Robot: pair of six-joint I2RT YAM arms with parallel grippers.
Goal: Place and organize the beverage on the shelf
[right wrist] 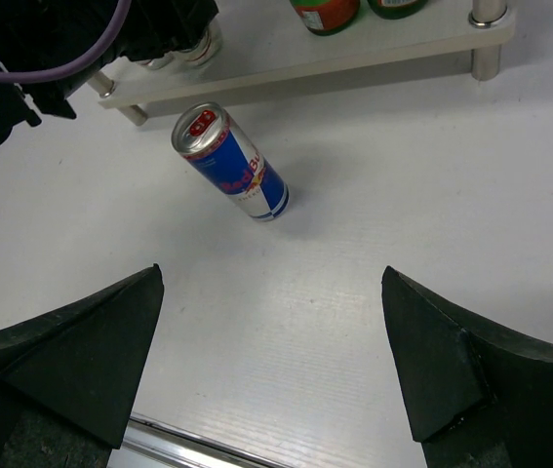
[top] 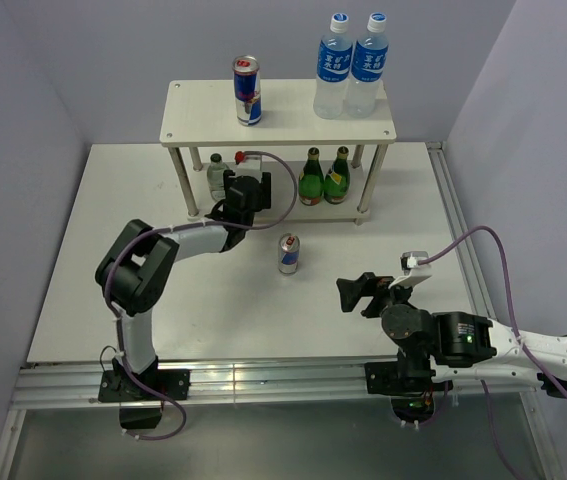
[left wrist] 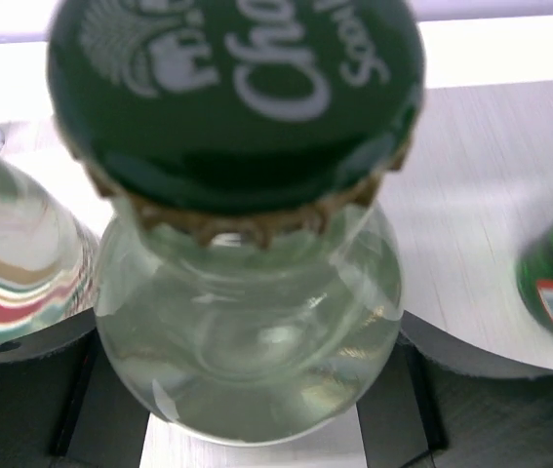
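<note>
Pale two-tier wood-grain shelf (top: pixel 188 110). Top: two blue-labelled clear bottles (top: pixel 333 65), one blue-silver slim can (top: pixel 247 90). Below: two dark green bottles (top: pixel 310 178), one clear bottle (top: pixel 217 175), one green-capped clear bottle (left wrist: pixel 247 331) clamped in left tool (top: pixel 244 192). Second can (top: pixel 288 253) upright on white surface (top: pixel 163 300). Right tool (top: pixel 361 293) spread apart. Grey-lilac walls (top: pixel 43 80).

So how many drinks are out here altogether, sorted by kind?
Blue-label bottles: 2
Cans: 2
Green bottles: 2
Clear bottles: 2
Total: 8
</note>
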